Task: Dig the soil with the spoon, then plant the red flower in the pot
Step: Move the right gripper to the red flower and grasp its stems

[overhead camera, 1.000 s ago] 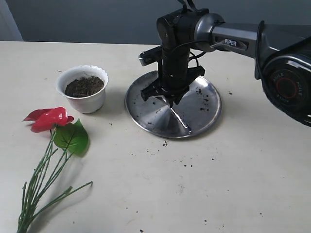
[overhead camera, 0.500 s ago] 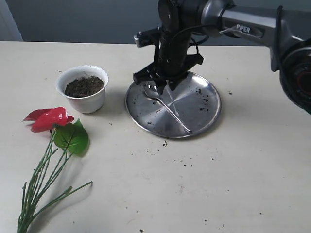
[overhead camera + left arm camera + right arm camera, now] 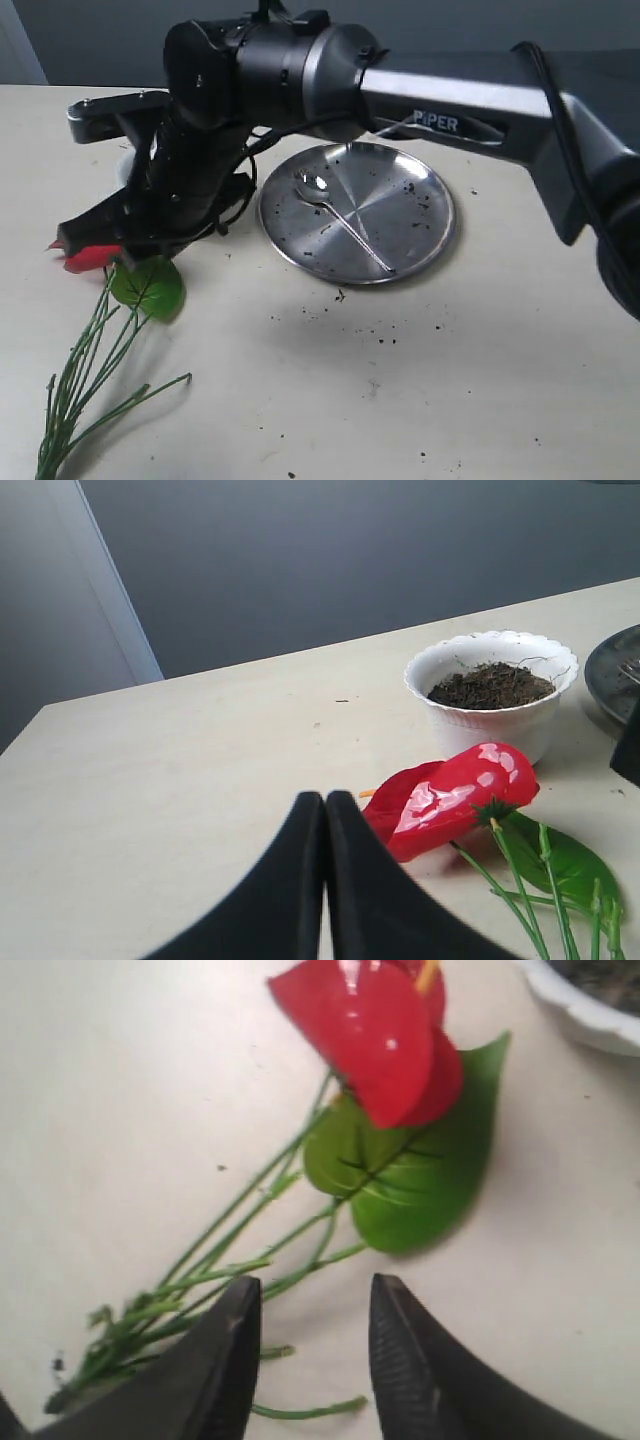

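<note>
The red flower (image 3: 88,259) lies on the table with its green leaf (image 3: 148,286) and long stems (image 3: 80,385). My right gripper (image 3: 315,1285) hangs open just above the stems (image 3: 230,1260), short of the bloom (image 3: 385,1035), holding nothing. Its arm (image 3: 250,90) reaches across and hides the pot in the exterior view. The white scalloped pot (image 3: 488,728) holds dark soil (image 3: 490,685) and stands just behind the bloom (image 3: 450,795). The spoon (image 3: 345,225) lies loose on the steel plate (image 3: 425,235). My left gripper (image 3: 325,800) is shut and empty, high above the table.
Soil crumbs (image 3: 385,335) are scattered on the table in front of the plate and on the plate itself. The table's far edge meets a grey wall (image 3: 350,560). The right arm's long link (image 3: 480,110) spans above the plate.
The right arm left the spoon on the plate and swung left across the table; its open gripper now hovers over the flower and its body covers the pot.
</note>
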Controlling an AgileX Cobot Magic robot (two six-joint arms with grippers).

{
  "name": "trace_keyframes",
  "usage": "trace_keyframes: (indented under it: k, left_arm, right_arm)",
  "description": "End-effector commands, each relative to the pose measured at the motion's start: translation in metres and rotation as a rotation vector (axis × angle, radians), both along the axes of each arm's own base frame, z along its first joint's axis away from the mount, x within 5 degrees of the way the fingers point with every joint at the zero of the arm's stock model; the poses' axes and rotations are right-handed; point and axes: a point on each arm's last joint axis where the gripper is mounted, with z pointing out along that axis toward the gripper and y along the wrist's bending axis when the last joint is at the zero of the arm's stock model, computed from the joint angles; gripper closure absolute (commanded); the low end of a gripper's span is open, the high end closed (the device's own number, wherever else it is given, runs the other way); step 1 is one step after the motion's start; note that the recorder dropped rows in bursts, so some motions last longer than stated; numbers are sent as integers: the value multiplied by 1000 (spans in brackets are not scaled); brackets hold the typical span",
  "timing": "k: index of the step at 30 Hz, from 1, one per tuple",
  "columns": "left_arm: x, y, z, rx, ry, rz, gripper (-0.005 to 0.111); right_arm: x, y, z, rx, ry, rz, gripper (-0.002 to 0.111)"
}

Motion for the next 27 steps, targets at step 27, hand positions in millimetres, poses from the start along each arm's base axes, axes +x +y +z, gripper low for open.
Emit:
trace_keyframes:
  k: [27]
  left_arm:
    - [0, 0, 0, -14, -9, -2, 106]
  right_arm:
    - [-25, 16, -73, 246, 224, -338, 61]
